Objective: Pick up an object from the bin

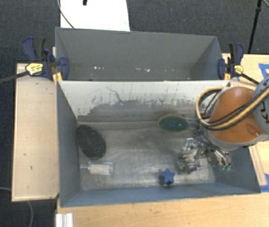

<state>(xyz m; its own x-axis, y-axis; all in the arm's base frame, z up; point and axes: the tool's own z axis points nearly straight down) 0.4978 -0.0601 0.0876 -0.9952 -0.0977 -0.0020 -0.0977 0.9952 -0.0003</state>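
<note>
My gripper (189, 161) is low in the bin's right part, under the orange wrist cover, its metal tip close above the floor. A small blue knobbly thing (166, 177) lies just left of and in front of the tip, near the front wall. A flat dark green oval (173, 124) rests against the back wall, behind the gripper. I see nothing between the fingers.
At the left a dark grey oval stone-like thing (91, 142) leans near the left wall. A small clear tube or vial (98, 168) lies in front of it, in the front left corner. The arm reaches in over the right rim.
</note>
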